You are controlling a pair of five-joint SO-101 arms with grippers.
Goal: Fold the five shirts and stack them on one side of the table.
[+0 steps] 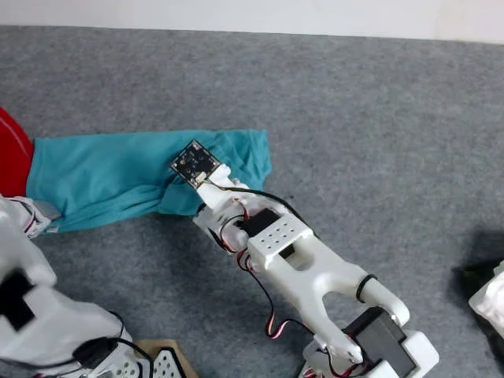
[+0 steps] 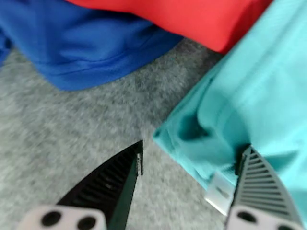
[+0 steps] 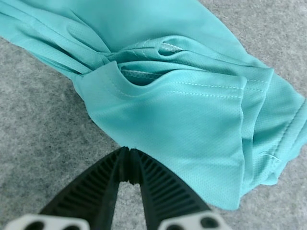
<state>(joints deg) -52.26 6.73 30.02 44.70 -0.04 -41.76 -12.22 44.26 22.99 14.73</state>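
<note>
Fabric meets the tips of the right tool (image 3: 128, 152), its jaws pressed together at the hem of the teal shirt (image 3: 182, 110); whether cloth sits between them cannot be told; the left tool (image 2: 192, 152) is spread astride the shirt's other end, a white label (image 2: 219, 191) by one jaw; beyond lie a blue shirt (image 2: 81, 43) and a red shirt (image 2: 192, 19) on the grey worktop (image 2: 62, 124). Folding the teal shirt seems the step in hand; next, both tools likely need a firm pinch before lifting the cloth over.

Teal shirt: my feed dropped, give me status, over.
Left gripper open, astride teal shirt corner. Right gripper shut, tips at its other end's edge. Shirt partly folded. Red shirt, blue shirt beside that corner.
</note>
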